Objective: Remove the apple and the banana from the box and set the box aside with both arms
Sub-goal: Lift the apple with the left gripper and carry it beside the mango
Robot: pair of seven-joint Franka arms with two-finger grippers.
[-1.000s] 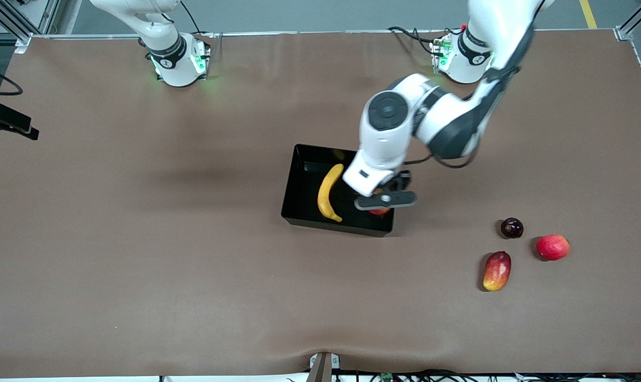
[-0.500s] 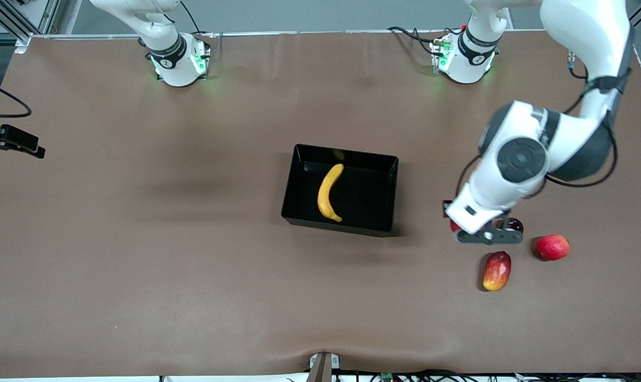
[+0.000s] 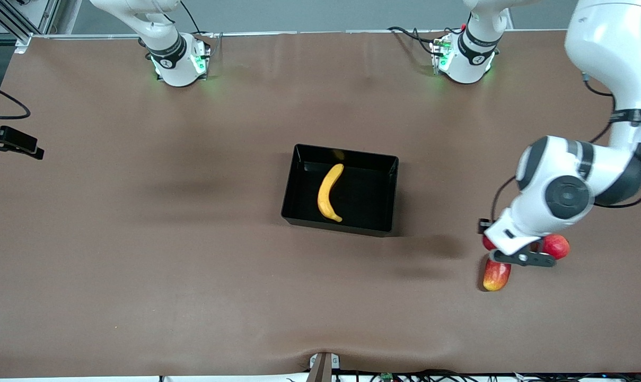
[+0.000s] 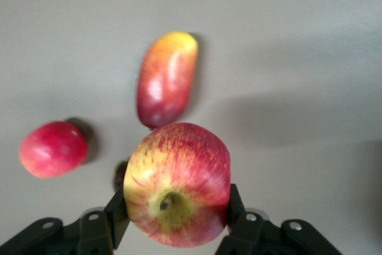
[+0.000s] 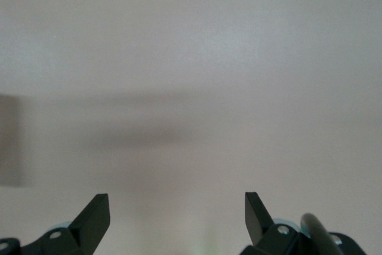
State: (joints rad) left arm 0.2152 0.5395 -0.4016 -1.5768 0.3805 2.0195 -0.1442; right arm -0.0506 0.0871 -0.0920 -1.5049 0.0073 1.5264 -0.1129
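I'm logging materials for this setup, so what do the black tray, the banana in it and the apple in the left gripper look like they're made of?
Black tray: probably hard plastic, glossy; its walls reflect the banana.
Banana: smooth, evenly yellow skin; real or plastic can't be told.
Apple, held in the left gripper: waxy, shiny red-and-yellow streaked skin with soft highlights; possibly a replica, unconfirmed.

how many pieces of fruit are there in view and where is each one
At least 4: banana in the black tray; streaked apple held by the left gripper above the mango-like fruit and round red fruit on the table. A dark object underneath may be another.
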